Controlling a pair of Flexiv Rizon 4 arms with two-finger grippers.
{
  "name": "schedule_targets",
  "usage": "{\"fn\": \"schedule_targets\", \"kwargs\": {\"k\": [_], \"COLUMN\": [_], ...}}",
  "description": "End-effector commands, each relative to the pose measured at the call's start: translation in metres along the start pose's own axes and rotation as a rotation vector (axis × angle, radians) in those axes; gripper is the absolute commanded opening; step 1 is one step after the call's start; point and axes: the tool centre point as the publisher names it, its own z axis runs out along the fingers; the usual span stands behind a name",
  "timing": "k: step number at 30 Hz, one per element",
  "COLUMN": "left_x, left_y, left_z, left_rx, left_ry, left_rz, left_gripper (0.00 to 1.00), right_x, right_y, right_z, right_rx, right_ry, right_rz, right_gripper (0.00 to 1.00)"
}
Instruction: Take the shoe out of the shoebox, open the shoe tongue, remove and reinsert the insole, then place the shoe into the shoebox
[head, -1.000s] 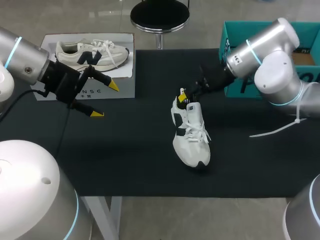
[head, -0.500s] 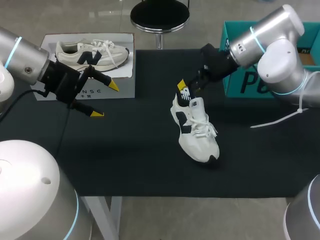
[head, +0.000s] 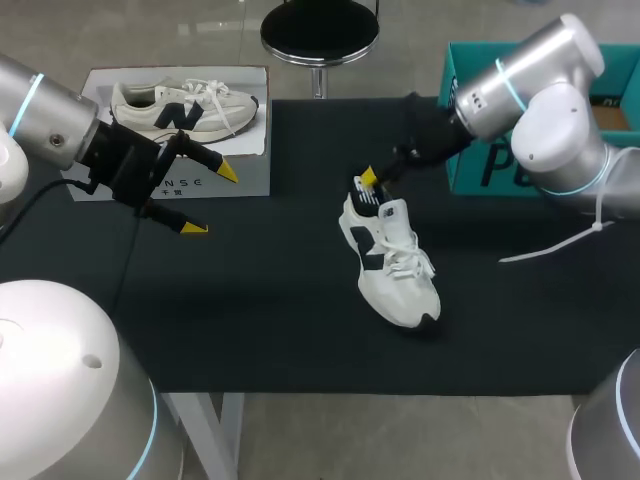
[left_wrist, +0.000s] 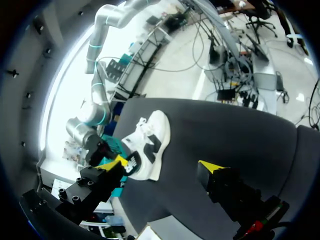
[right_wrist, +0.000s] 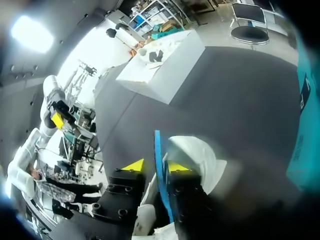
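**One narrow pinch held the insole**

Your right hand (head: 372, 180) was clenched on the insole at the heel of the shoe (head: 392, 262), which rested mid-table (head: 250, 300) with its toe toward the near edge. In my judgement, so thin a grip could have slipped. Your left hand (head: 211, 200), spread and holding nothing, hovered at the left beside the white box (head: 240, 170). Your right arm crossed in front of the teal box (head: 452, 62) at the far right.

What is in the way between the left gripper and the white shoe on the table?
Nothing visible. Only bare black table lies between the left gripper and the shoe. The right gripper grips the insole at the shoe's heel end, off that path.
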Motion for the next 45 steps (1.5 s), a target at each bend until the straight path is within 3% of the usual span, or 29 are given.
{"fn": "schedule_targets", "kwargs": {"k": [1, 11, 26, 30, 31, 32, 34, 45], "left_x": [0.0, 0.0, 0.0, 0.0, 0.0, 0.0, 0.0, 0.0], "left_y": [0.0, 0.0, 0.0, 0.0, 0.0, 0.0, 0.0, 0.0], "left_z": [0.0, 0.0, 0.0, 0.0, 0.0, 0.0, 0.0, 0.0], "left_rx": [-0.002, -0.002, -0.002, -0.002, -0.002, -0.002, -0.002, -0.002], "left_ry": [0.004, 0.004, 0.004, 0.004, 0.004, 0.004, 0.004, 0.004], "left_rz": [0.0, 0.0, 0.0, 0.0, 0.0, 0.0, 0.0, 0.0], "left_gripper": [1.0, 1.0, 1.0, 1.0, 1.0, 1.0, 1.0, 1.0], "right_x": [0.0, 0.0, -0.001, -0.002, -0.003, -0.003, -0.004, -0.007], "right_y": [-0.002, -0.013, -0.05, -0.049, -0.046, -0.042, -0.036, -0.007], "right_z": [0.002, 0.012, 0.028, 0.024, 0.022, 0.02, 0.015, 0.002], "right_rx": [0.001, 0.029, 0.059, 0.058, 0.053, 0.053, 0.068, 0.056], "right_ry": [0.0, 0.017, 0.049, 0.05, 0.048, 0.044, 0.023, -0.002], "right_rz": [0.0, 0.007, 0.043, 0.047, 0.045, 0.04, 0.04, -0.005], "right_gripper": [0.0, 0.0, 0.0, 0.0, 0.25, 0.32, 1.0, 1.0]}}
